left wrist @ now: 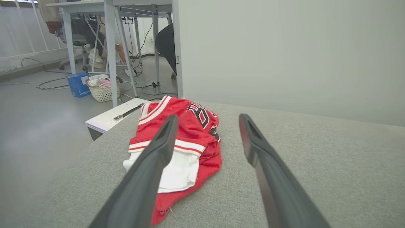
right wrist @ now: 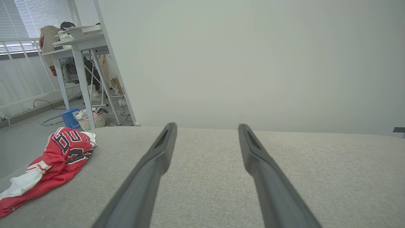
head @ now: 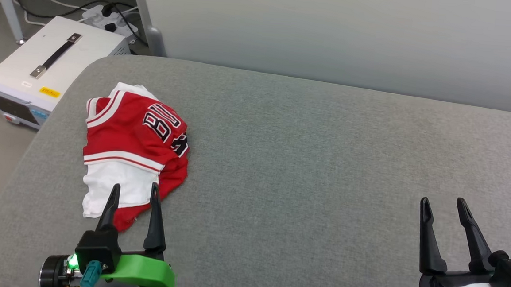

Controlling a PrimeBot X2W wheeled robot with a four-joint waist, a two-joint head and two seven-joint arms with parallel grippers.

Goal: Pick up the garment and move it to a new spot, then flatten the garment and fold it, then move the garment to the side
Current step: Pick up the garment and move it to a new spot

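The garment (head: 131, 145) lies crumpled near the left end of the grey cushioned surface (head: 316, 165): red jersey fabric, a white sleeve, striped trim and black lettering on top. My left gripper (head: 135, 189) stands open just in front of its near edge, fingers over the white sleeve part, nothing between them. The left wrist view shows the garment (left wrist: 190, 142) straight ahead between and behind the open fingers (left wrist: 158, 148). My right gripper (head: 444, 204) is open at the lower right, far from the garment (right wrist: 60, 158), which appears at the left of its wrist view.
A white box with a black handle (head: 47, 64) sits on the floor beyond the surface's left edge, with cables and a power strip (head: 108, 19) behind it. A pale wall panel (head: 342, 33) runs along the back. A desk, a basket (left wrist: 102, 90) and a blue box stand further off.
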